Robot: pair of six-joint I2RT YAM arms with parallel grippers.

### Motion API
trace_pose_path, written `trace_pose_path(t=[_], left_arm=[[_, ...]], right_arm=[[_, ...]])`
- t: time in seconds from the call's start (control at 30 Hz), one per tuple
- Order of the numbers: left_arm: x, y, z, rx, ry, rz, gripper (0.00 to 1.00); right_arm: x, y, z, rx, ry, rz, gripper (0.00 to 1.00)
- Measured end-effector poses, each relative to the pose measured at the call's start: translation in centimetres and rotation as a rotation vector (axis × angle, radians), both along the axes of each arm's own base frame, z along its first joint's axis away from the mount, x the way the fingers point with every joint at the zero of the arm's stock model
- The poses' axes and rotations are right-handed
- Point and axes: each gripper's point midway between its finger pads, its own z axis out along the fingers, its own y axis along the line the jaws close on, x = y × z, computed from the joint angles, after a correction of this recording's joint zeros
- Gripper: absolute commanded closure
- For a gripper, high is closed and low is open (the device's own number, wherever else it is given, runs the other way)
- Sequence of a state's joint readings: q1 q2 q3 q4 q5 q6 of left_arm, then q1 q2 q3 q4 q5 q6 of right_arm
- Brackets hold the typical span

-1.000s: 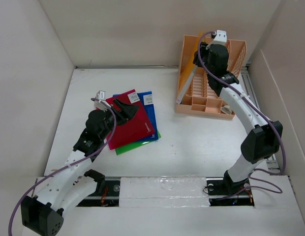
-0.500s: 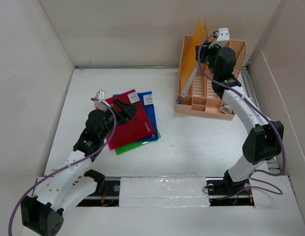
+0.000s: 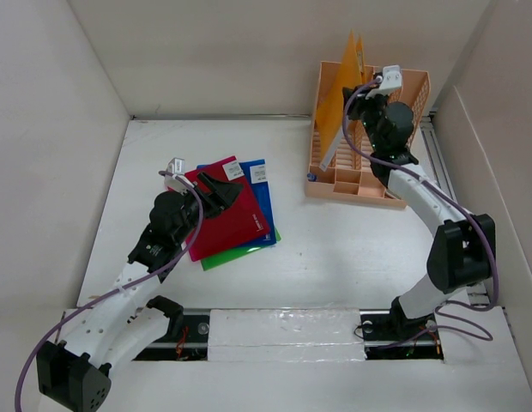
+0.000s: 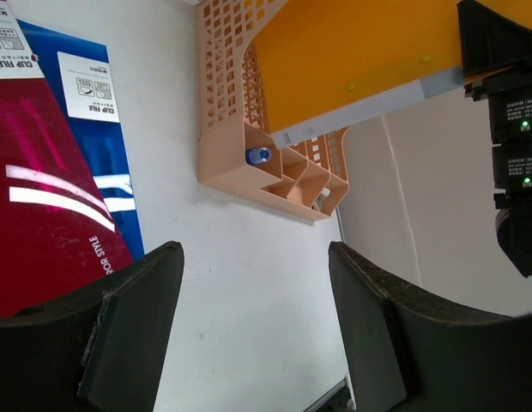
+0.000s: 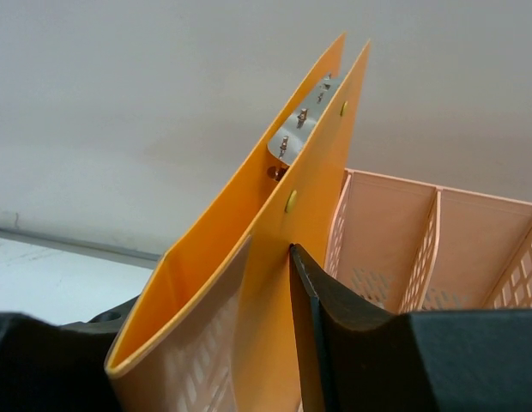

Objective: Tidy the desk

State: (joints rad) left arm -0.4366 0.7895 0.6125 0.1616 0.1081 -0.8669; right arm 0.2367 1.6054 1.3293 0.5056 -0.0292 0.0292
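An orange clip folder stands nearly upright in the left slot of the peach file rack at the back right of the white desk. My right gripper is shut on the folder's edge; in the right wrist view the orange folder sits between the fingers, its covers slightly spread. My left gripper hovers open and empty over a red folder, which lies on a blue folder and a green one. The left wrist view shows the red folder left of the open left gripper.
The rack's front compartments hold a small blue item. White walls close in the desk on three sides. A taped metal rail runs along the near edge between the arm bases.
My right gripper has swung the orange folder from leaning to almost upright in the rack and shifted slightly right. The left arm and the folder stack have stayed still.
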Motion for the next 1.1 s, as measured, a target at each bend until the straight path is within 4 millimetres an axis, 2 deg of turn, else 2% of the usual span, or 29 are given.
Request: trace_pose_path(t=[0.2, 0.6, 0.93, 1.1], left_arm=[[0.1, 0.0, -0.2, 0.002, 0.004, 0.0, 0.36], [0.1, 0.0, -0.2, 0.003, 0.006, 0.0, 0.36], [0.1, -0.1, -0.2, 0.001, 0.004, -0.003, 0.36], [0.1, -0.2, -0.1, 0.0, 0.003, -0.008, 0.36]], right_arm=[[-0.8, 0.7, -0.7, -0.022, -0.056, -0.033, 1.0], [-1.5, 0.7, 0.3, -0.031, -0.163, -0.12, 1.0], [-2.3, 2.2, 0.6, -0.058, -0.205, -0.131, 1.0], [-2.4, 2.1, 0.9, -0.083, -0.217, -0.14, 1.0]])
